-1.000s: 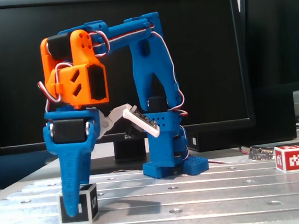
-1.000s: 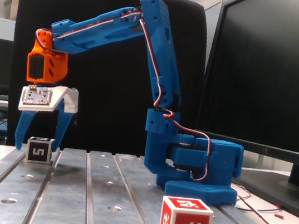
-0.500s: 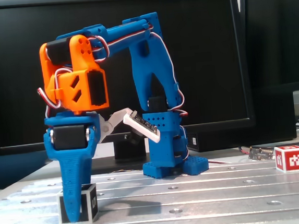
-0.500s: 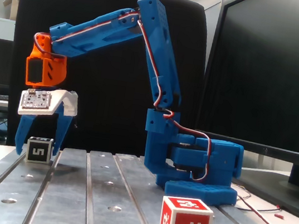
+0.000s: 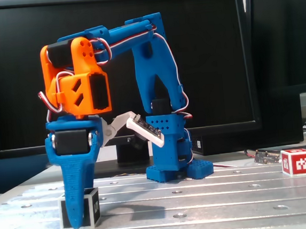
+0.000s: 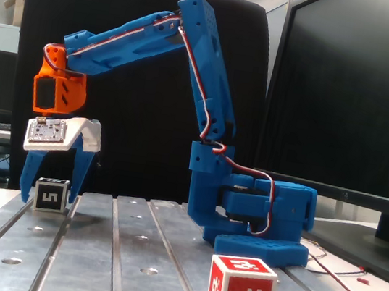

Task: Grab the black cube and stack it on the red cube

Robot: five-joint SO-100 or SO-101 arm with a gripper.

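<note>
The black cube (image 6: 51, 195) with a white "5" marker rests on the slotted metal table (image 6: 127, 252) at the far left. My gripper (image 6: 48, 199) is open and lowered over it. One blue finger (image 6: 29, 176) stands left of the cube and the other on its right, each a little apart from it. In the other fixed view the near finger (image 5: 75, 199) hides most of the black cube (image 5: 91, 208), with my gripper (image 5: 76, 222) down at table level. The red cube (image 6: 242, 290) sits alone in the foreground, and at the far right (image 5: 297, 162) in the other fixed view.
The arm's blue base (image 6: 259, 225) stands at the metal table's edge. A large dark monitor (image 5: 122, 69) stands behind it, and its stand (image 6: 377, 246) is seen at the right. Loose wires and a small board (image 5: 264, 157) lie near the red cube.
My gripper has sunk slightly lower around the black cube, its wrist leaning a little further out. Neither cube has moved.
</note>
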